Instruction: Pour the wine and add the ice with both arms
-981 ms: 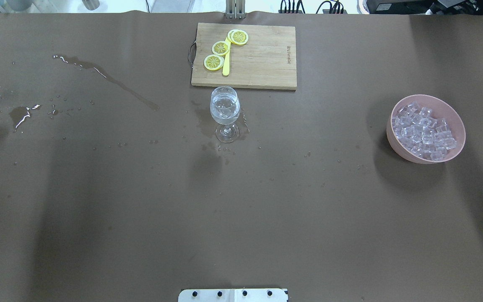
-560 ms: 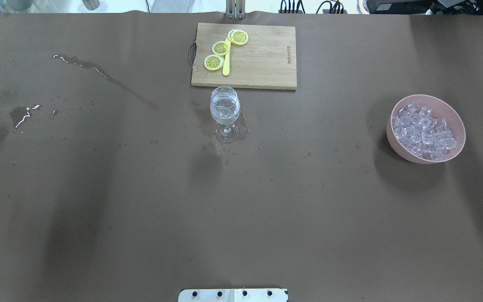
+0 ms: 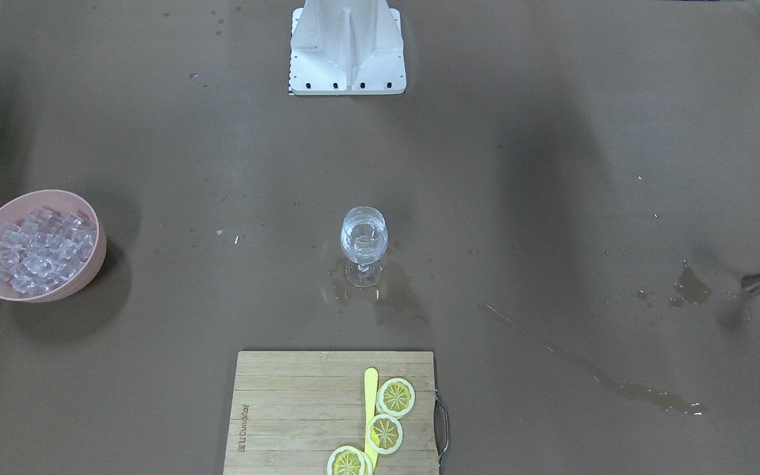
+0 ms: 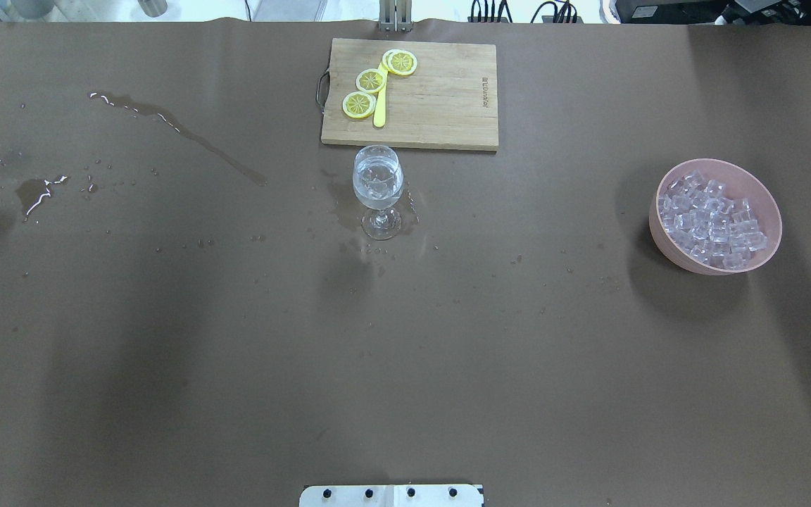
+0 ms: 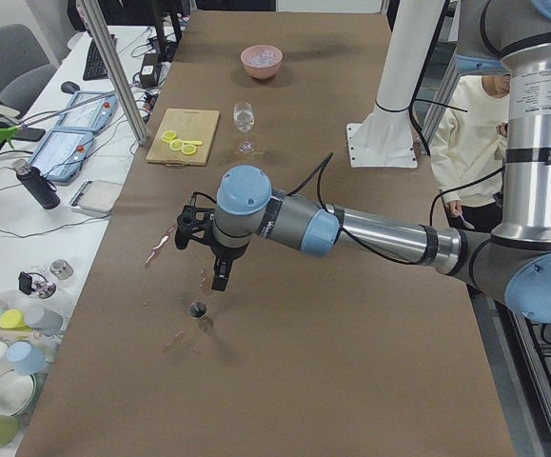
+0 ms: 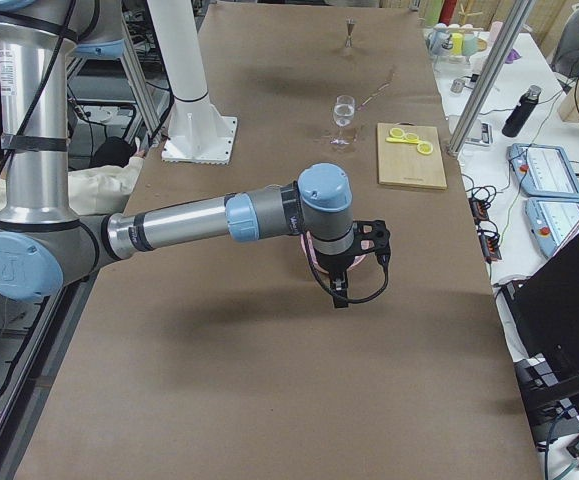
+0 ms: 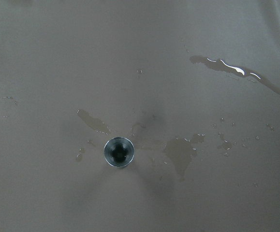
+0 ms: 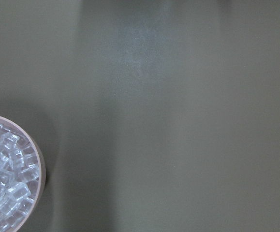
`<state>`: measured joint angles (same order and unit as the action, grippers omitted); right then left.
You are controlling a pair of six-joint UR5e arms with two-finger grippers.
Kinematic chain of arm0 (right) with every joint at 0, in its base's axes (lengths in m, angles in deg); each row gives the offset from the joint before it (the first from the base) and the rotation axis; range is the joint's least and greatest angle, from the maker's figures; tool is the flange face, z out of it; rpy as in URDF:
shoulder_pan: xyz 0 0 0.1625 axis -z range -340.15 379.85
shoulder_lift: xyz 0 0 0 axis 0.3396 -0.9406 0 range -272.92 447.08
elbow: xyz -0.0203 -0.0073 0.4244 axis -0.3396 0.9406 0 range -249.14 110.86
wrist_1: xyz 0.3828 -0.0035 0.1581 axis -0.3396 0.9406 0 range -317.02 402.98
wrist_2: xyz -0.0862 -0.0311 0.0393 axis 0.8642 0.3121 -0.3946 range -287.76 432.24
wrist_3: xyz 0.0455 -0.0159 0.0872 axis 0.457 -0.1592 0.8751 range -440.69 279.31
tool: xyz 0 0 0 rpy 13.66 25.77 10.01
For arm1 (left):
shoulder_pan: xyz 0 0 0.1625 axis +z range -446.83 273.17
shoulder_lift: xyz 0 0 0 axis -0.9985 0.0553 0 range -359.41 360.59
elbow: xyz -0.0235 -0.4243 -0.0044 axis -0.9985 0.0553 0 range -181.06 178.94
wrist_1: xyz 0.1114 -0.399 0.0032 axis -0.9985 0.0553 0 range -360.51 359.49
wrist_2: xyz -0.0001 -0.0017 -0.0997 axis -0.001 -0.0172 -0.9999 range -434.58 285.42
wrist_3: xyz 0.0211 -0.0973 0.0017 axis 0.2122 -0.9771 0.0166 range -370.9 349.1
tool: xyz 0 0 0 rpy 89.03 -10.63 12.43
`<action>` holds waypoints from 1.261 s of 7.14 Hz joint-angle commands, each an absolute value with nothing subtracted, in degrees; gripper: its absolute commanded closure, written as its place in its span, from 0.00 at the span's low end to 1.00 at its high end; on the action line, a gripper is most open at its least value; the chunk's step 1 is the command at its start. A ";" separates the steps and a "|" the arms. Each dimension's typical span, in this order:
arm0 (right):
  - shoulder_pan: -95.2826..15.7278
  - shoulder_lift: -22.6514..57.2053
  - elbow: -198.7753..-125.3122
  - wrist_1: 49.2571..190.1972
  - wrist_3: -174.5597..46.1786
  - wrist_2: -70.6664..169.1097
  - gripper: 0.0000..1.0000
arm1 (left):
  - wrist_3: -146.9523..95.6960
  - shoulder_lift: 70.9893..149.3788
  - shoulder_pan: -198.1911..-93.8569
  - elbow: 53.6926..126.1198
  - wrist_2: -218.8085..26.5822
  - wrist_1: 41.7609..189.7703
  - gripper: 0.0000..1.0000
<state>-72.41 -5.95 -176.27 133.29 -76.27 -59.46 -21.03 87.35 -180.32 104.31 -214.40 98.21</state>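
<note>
Seen from above, a brown tabletop (image 4: 448, 352) carries a wooden cutting board (image 4: 441, 105) at its far edge. Lemon slices (image 4: 371, 80) and a yellow stick (image 4: 379, 113) lie on the board's left part. A stemmed glass (image 4: 377, 186) stands upright just in front of the board, on a wet patch (image 4: 346, 211). A pink bowl (image 4: 662, 243) sits well off to the right. At the far left, a small metal measuring cup (image 7: 119, 152) stands among puddles (image 4: 32, 193), near a long wet streak (image 4: 187, 137). A white mounting plate (image 3: 347, 49) sits at the near edge.

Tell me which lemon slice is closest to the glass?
The lemon slice by the board's handle; the others lie farther from the glass.
</note>
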 commanded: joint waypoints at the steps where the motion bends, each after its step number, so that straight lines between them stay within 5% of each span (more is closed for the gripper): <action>1: -72.96 -6.25 -176.19 133.42 -76.38 -59.42 0.00 | -21.00 87.51 -180.43 104.58 -214.41 97.40 0.03; 9: -73.13 -6.26 -176.19 133.42 -76.39 -59.42 0.00 | -19.25 88.65 -181.57 100.45 -210.99 96.26 0.03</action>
